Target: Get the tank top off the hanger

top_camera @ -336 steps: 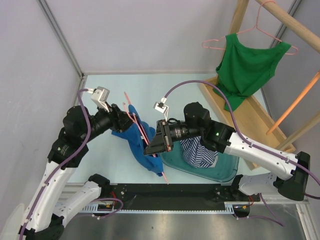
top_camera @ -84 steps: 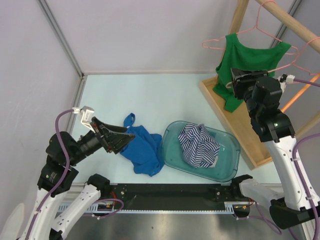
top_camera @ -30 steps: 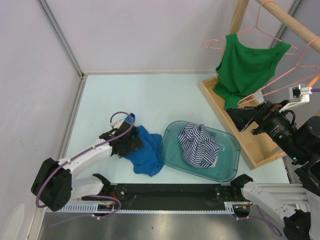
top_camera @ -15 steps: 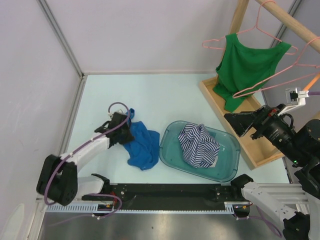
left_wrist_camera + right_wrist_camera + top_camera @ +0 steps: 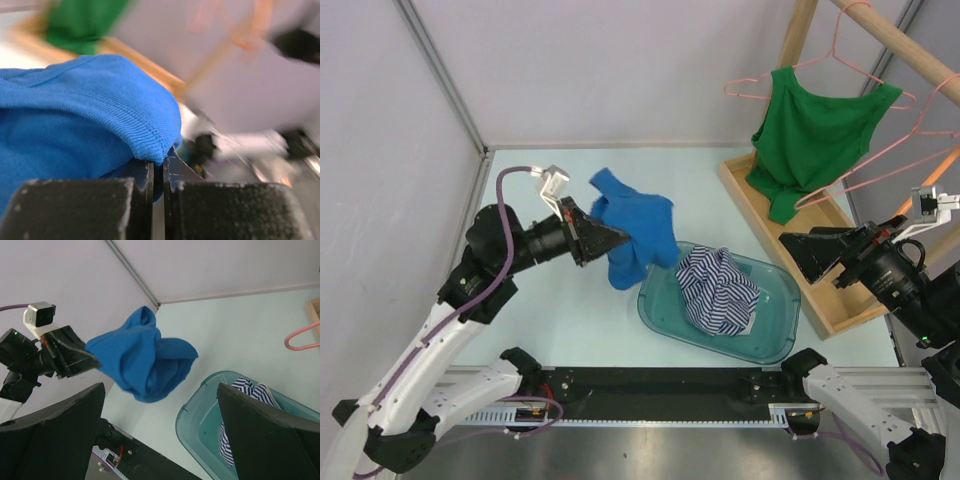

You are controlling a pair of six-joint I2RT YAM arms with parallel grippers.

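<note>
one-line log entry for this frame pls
left gripper: shut on blue tank top, held above table | right gripper: open, empty | green tank top: on pink hanger

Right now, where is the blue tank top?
Top view, left of centre: the blue tank top hangs in the air from the shut left gripper, by the teal bin's far-left corner.

In the left wrist view, everything behind the blue top [image 5: 75, 115] is smeared, so the green tank top [image 5: 80, 25] and wooden rack [image 5: 140, 57] are only streaks. In the right wrist view, the picture's right edge cuts off the pink hanger [image 5: 302, 337]. The right tool [image 5: 161, 390] has out-of-focus fingers [image 5: 270, 440] that cover part of the teal basin [image 5: 197, 412] and the striped garment [image 5: 250, 389].
</note>
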